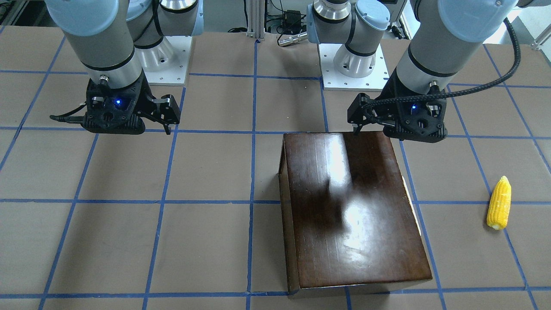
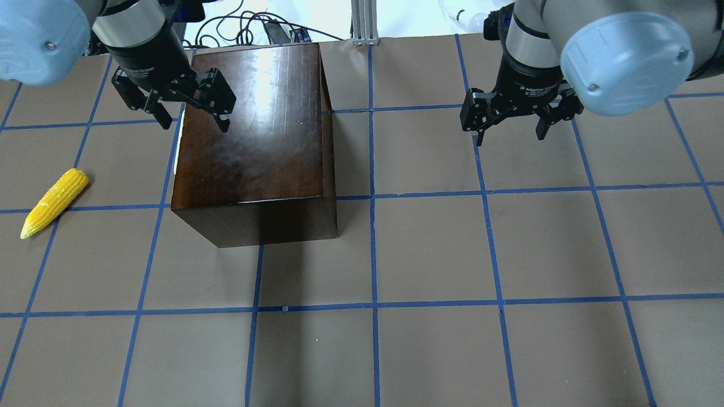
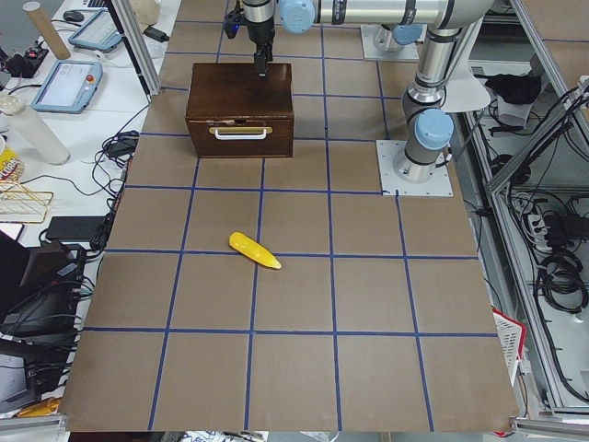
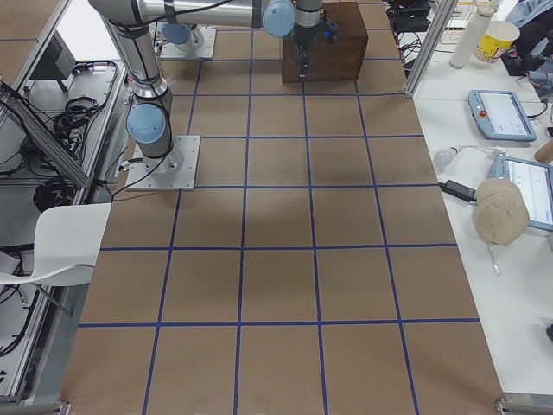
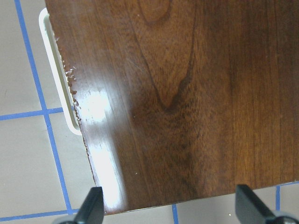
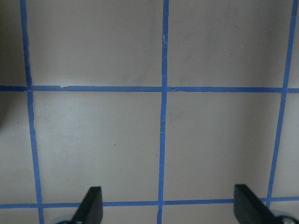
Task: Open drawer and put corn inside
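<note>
While the corn [image 2: 55, 202] lies alone on bare table [image 2: 430, 249] toward the left end, well apart from the box [image 2: 254, 124], the drawer [image 3: 241, 132] sits shut, its front facing that end; contents cannot be seen. The left gripper [image 2: 194, 121] hovers wide open above the box's top, near the drawer side, holding nothing. The right gripper [image 2: 509, 135] hangs wide open over bare table right of the box, likewise holding nothing.

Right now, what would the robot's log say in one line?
drawer: shut | corn: on table, beside box | left gripper: open, over box | right gripper: open, over table
</note>
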Robot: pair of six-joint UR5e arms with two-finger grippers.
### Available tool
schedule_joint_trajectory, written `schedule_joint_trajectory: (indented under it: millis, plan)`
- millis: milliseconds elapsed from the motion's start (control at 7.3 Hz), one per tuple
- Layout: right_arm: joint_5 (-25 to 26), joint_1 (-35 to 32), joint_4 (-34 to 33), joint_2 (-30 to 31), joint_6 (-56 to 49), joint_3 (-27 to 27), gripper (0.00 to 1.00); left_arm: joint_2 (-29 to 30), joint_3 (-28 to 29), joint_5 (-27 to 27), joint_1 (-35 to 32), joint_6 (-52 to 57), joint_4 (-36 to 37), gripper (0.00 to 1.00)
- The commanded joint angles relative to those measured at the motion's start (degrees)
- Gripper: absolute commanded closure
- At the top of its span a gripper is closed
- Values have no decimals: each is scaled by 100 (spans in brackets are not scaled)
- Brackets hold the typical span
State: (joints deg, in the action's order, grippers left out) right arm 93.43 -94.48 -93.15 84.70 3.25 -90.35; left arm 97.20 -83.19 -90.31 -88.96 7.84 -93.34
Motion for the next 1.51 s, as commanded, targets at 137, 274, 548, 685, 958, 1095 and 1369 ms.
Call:
schedule_joint_trajectory:
  millis: [137, 274, 548, 685, 958, 1095, 1369]
  plan:
    - [0, 0, 7, 2, 0, 0, 0, -113, 4, -39, 2, 16, -9, 0]
    - [0, 0, -2, 2, 0, 0, 0, -148, 4, 4, 2, 16, 0, 0]
    - [0, 0, -2, 2, 0, 0, 0, -140, 4, -30, 10, 25, 9, 0]
    - [0, 0, 7, -7, 0, 0, 0, -149, 4, -4, 2, 25, 9, 0]
    - [0, 0, -2, 2, 0, 0, 0, -157, -5, 5, 2, 33, 0, 0]
    - [0, 0, 7, 2, 0, 0, 0, -140, -13, 22, 2, 33, 0, 0]
    - [0, 0, -2, 2, 0, 0, 0, -166, -5, 14, 2, 33, 0, 0]
